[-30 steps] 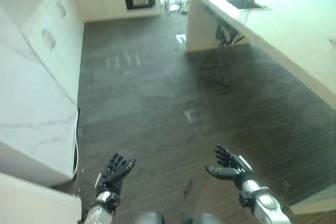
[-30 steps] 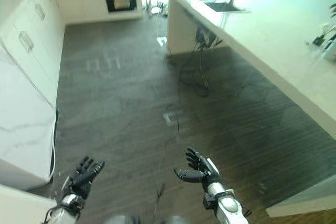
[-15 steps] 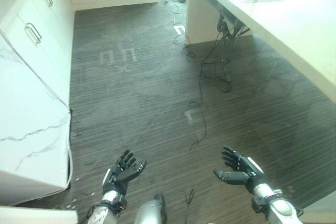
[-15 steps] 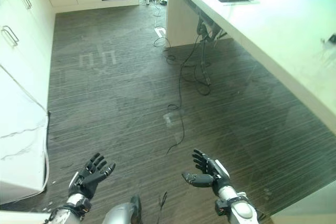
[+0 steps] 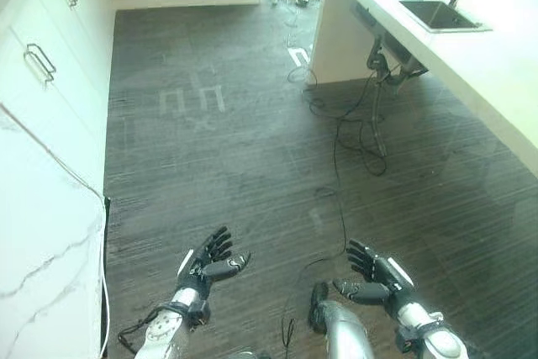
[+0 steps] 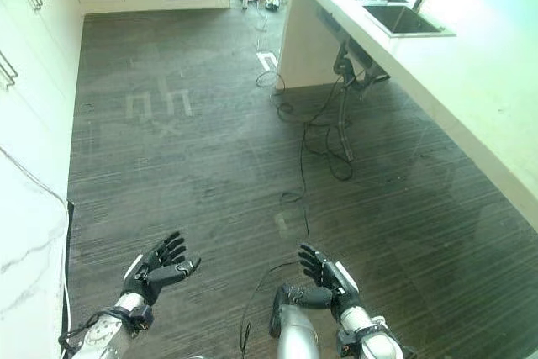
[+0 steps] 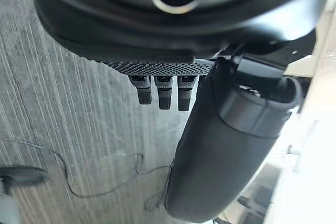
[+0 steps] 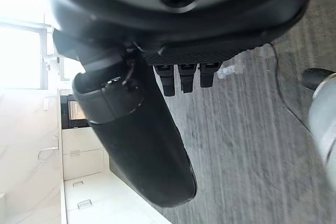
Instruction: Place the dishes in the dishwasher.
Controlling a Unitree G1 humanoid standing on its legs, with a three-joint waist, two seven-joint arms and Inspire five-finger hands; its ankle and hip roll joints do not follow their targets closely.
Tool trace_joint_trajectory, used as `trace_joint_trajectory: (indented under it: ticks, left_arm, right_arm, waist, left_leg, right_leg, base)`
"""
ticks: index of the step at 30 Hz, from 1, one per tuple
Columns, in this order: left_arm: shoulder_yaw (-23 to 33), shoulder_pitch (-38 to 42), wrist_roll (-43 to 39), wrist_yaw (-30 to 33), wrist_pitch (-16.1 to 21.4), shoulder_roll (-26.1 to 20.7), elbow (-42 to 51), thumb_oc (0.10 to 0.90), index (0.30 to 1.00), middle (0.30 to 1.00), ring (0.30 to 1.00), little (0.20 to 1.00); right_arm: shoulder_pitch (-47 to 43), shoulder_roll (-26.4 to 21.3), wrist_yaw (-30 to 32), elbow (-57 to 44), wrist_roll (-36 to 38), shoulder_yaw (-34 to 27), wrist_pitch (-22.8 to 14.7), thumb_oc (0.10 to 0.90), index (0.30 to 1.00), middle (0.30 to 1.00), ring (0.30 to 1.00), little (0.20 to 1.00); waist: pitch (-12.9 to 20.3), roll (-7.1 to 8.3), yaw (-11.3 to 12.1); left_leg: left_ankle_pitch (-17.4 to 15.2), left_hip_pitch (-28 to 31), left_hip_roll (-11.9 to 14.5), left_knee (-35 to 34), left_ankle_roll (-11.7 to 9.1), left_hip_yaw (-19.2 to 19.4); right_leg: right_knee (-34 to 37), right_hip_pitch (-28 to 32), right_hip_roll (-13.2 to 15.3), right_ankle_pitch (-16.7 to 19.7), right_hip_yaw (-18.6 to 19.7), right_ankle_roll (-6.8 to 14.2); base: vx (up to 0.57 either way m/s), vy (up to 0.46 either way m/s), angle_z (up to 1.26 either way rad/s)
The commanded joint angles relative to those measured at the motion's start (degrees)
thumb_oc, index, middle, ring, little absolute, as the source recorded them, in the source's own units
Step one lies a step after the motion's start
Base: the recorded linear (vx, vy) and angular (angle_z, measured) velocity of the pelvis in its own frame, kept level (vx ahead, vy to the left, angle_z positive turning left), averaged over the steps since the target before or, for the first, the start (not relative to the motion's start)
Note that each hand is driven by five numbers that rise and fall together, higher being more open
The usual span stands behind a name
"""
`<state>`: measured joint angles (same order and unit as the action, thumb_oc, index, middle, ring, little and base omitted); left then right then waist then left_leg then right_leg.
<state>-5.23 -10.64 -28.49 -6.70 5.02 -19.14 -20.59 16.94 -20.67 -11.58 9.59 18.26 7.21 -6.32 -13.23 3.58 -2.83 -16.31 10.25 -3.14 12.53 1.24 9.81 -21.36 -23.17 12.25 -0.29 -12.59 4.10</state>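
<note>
Both hands, left (image 5: 206,266) and right (image 5: 374,279), hang relaxed and empty above the floor (image 5: 244,140); probably no dish is reached yet.

A: Room ahead?
B: Dark wood floor (image 5: 218,149) runs open btwn white cabinets (image 5: 42,81) on left & counter w/ sink (image 5: 437,14) on right.
A: Obstacles?
B: Loose cables (image 5: 353,132) by counter.

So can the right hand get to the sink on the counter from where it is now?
Probably not. The right hand hangs open and empty low over the dark floor, while the sink sits far ahead in the white counter, with floor and trailing cables between.
</note>
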Motion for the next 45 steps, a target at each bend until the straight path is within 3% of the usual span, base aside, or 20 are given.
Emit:
trace_joint_trajectory:
  ticks: [1,3,7,11,13,17,19,20,23,29,31,33,34,35,36,37,39,42,43,45]
  left_arm:
    - [0.44,0.33,0.85,-0.07,3.99,-3.19,9.43,0.8,0.9,0.9,0.9,0.9]
    - [0.4,0.01,0.86,0.23,3.62,-2.91,9.79,0.8,0.9,0.9,0.9,0.9]
    - [0.73,-1.26,-0.25,0.93,3.89,-2.47,10.35,0.8,0.9,0.9,0.9,0.9]
    - [0.86,-2.28,-0.32,0.77,5.7,-1.23,10.61,0.8,0.9,0.9,0.9,0.9]
    - [0.76,-2.18,-0.95,0.73,6.34,-0.98,10.35,0.8,0.9,0.9,0.9,0.9]
    - [1.45,-2.38,-3.09,1.37,7.04,-0.44,10.86,0.8,0.9,0.9,0.9,0.9]
    - [1.99,-3.3,-3.61,1.94,8.18,-0.11,11.44,0.8,0.9,0.9,0.9,0.9]
    - [3.3,-4.97,-5.78,2.94,10.62,-0.06,12.32,0.8,0.9,0.9,0.9,0.9]
    - [3.74,-5.94,-6.12,2.49,12.76,0.45,11.97,0.8,0.9,0.9,0.9,0.9]
    - [5.58,-3.65,-7.2,2.54,11.61,-0.4,12.09,0.8,0.9,0.9,0.9,0.9]
    - [5.57,-2.77,-6.57,2.05,11.1,-0.86,12.06,0.8,0.9,0.9,0.9,0.9]
    - [5.18,-1.84,-4.62,1.3,10.76,-1.33,11.91,0.8,0.9,0.9,0.9,0.9]
    - [4.65,-1.14,-3.21,2.09,9.56,-1.32,12.11,0.8,0.9,0.9,0.9,0.9]
    - [4.54,-1.12,-3.08,2.25,9.6,-1.35,12.07,0.8,0.9,0.9,0.9,0.9]
    - [4.26,-1.01,-1.96,3.21,9.61,-1.35,12.45,0.8,0.9,0.9,0.9,0.9]
    - [4.09,-1.07,0.05,4.37,9.68,-1.58,12.88,0.8,0.9,0.9,0.9,0.9]
    - [4.1,-0.62,0.43,4.83,8.14,-2.31,13.67,0.8,0.9,0.9,0.9,0.9]
    - [4.68,-0.65,1.05,3.4,7.6,-2.8,13.87,0.8,0.9,0.9,0.9,0.9]
    - [4.73,-1.41,1.65,3.01,8.15,-2.98,13.98,0.8,0.9,0.9,0.9,0.9]
    - [4.33,-2.1,2.03,3.07,8.77,-3.18,13.95,0.8,0.9,0.9,0.9,0.9]
  right_arm:
    - [-5.07,-1.68,1.7,-7.46,3.4,-2.21,-5.49,0.8,0.9,0.9,0.9,0.9]
    - [-5.54,-2.22,2.17,-7.81,2.12,-1.87,-5.63,0.8,0.9,0.9,0.9,0.9]
    - [-5.82,-4.43,1.36,-9.12,1.32,-2.9,-5.48,0.8,0.9,0.9,0.9,0.9]
    - [-6.05,-5.73,-0.39,-9.51,1.07,-3.35,-5.49,0.8,0.9,0.9,0.9,0.9]
    - [-6.3,-6.06,-0.05,-9.24,0.64,-3.3,-5.84,0.8,0.9,0.9,0.9,0.9]
    - [-7.64,-6.17,0.34,-9.24,0.32,-2.79,-5.46,0.8,0.9,0.9,0.9,0.9]
    - [-8.29,-5.91,-0.21,-9.6,-0.4,-2.51,-5.03,0.8,0.9,0.9,0.9,0.9]
    - [-5.64,-6.24,-2.78,-11.56,-0.56,-3.56,-5.84,0.8,0.9,0.9,0.9,0.9]
    - [-4.21,-6.76,-3.66,-11.44,-0.25,-4.45,-7.22,0.8,0.9,0.9,0.9,0.9]
    - [-4.81,-6.08,-2.38,-12.6,-0.43,-4.84,-5.05,0.8,0.9,0.9,0.9,0.9]
    - [-5.04,-5.48,-1.76,-12.64,-0.11,-4.86,-4.53,0.8,0.9,0.9,0.9,0.9]
    - [-5.42,-3.93,-0.78,-12.7,0.77,-4.73,-2.99,0.8,0.9,0.9,0.9,0.9]
    - [-4.86,-1.91,-0.77,-13.54,2.44,-4.69,-1.77,0.8,0.9,0.9,0.9,0.9]
    - [-4.55,-1.68,-0.87,-13.81,2.43,-4.73,-1.72,0.8,0.9,0.9,0.9,0.9]
    - [-3.12,-1.08,-1.38,-15.29,1.48,-4.37,-1.86,0.8,0.9,0.9,0.9,0.9]
    - [-2.95,-1.29,-1.13,-15.38,0.48,-3.71,-2.47,0.8,0.9,0.9,0.9,0.9]
    - [-2.72,-2.06,-0.22,-15.8,1.42,-3.54,-2.36,0.8,0.9,0.9,0.9,0.9]
    - [-1.29,-2.8,-0.39,-16.39,2.51,-5.11,-3.7,0.8,0.9,0.9,0.9,0.9]
    - [-0.32,-3.62,-1.0,-16.23,3.41,-6.04,-4.98,0.8,0.9,0.9,0.9,0.9]
    - [0.35,-4.41,-1.5,-16.03,4.39,-6.78,-6.19,0.8,0.9,0.9,0.9,0.9]
  waist:
    - [4.27,0.63,0.4]
    - [5.52,0.49,0.27]
    - [6.22,0.66,1.09]
    - [4.88,0.97,2.45]
    - [3.79,0.48,2.93]
    - [2.63,0.24,3.76]
    - [2.66,-0.24,3.93]
    - [3.24,-4.41,3.61]
    - [3.77,-5.03,3.58]
    - [5.03,-3.81,4.07]
    - [5.69,-3.3,4.27]
    - [6.53,-2.87,4.1]
    - [7.01,-2.95,4.05]
    - [6.94,-2.83,4.13]
    - [6.44,-3.58,3.8]
    - [6.02,-3.91,3.47]
    - [5.5,-3.67,3.06]
    - [4.44,-2.91,1.86]
    - [3.88,-1.98,0.92]
    - [3.56,-0.49,0.01]
  left_leg:
    - [-1.96,-7.42,4.75,4.66,-0.97,-1.2]
    - [-2.18,-5.14,5.52,4.66,-1.99,-0.81]
    - [11.76,-2.0,7.17,4.66,-5.19,0.94]
    - [17.19,-14.16,8.74,28.02,-6.48,0.58]
    - [15.98,-18.2,9.62,29.66,-5.78,0.39]
    - [15.64,-17.67,8.49,21.2,-5.22,2.31]
    - [17.17,-15.88,7.92,10.36,-5.4,3.76]
    - [16.43,-23.02,13.63,4.66,-7.82,-0.41]
    - [18.07,-25.41,16.07,4.66,-8.8,-0.45]
    - [11.03,-24.02,14.62,4.66,-5.49,3.92]
    - [9.79,-23.74,13.13,4.66,-4.18,3.92]
    - [7.92,-22.88,10.56,4.66,-2.06,2.92]
    - [6.47,-21.68,8.11,4.66,-0.43,1.13]
    - [6.13,-21.25,7.52,4.66,-0.11,0.95]
    - [4.84,-19.43,6.31,4.66,0.93,-0.2]
    - [4.24,-18.49,5.83,4.66,1.32,-0.38]
    - [4.82,-17.86,5.16,4.66,0.97,-1.32]
    - [3.98,-15.76,4.59,4.66,0.17,-3.15]
    - [2.79,-14.26,3.96,4.66,-0.14,-3.21]
    - [0.78,-12.43,2.18,4.66,-0.05,-3.09]
  right_leg:
    - [4.18,9.06,0.31,-0.26,-0.9,6.15]
    - [4.18,9.93,-0.77,-1.7,-1.18,4.69]
    - [4.18,13.09,-3.36,-5.55,-0.41,0.96]
    - [4.18,17.03,-4.3,-8.38,-1.5,-2.43]
    - [4.18,18.7,-4.84,-9.08,-2.27,-2.72]
    - [4.18,20.33,-5.18,-10.28,-1.52,-2.12]
    - [4.18,20.74,-5.96,-10.95,-0.07,-1.44]
    - [4.18,22.61,-9.9,-13.63,0.45,-1.15]
    - [4.18,24.63,-10.65,-15.75,-0.1,-1.71]
    - [4.18,30.51,-6.66,-17.3,-2.51,1.07]
    - [4.18,31.61,-6.03,-15.04,-2.7,2.42]
    - [4.18,33.67,-5.96,-7.59,-2.94,5.16]
    - [-8.61,29.48,-4.05,0.38,-2.42,7.05]
    - [-12.07,28.86,-3.11,0.91,-2.21,7.23]
    - [-25.28,21.71,-0.89,3.21,-0.97,6.68]
    - [-27.09,17.41,-1.08,2.17,-0.54,5.6]
    - [-20.98,15.43,-3.97,-1.03,-1.89,4.68]
    - [-3.37,15.53,-6.95,0.43,-4.74,4.06]
    - [4.18,14.95,-7.0,2.13,-4.3,4.51]
    - [4.18,9.54,-4.54,2.74,-2.56,5.54]
  base:
    - [0.56,-0.394,0.31]
    - [0.48,-0.315,0.15]
    - [0.4,-0.287,-0.48]
    - [0.24,-0.209,-0.47]
    - [0.19,-0.105,-0.12]
    - [0.16,0.03,-0.3]
    - [0.37,0.239,-0.73]
    - [0.62,0.453,-0.7]
    - [0.36,0.267,-0.08]
    - [0.36,0.322,-0.02]
    - [0.32,0.302,0.19]
    - [0.39,0.379,0.42]
    - [0.37,0.401,0.91]
    - [0.38,0.485,0.87]
    - [0.24,0.312,0.77]
    - [0.29,0.291,0.21]
    - [0.22,0.052,0.17]
    - [0.31,-0.095,0.64]
    - [0.44,-0.162,0.62]
    - [0.42,-0.147,0.43]
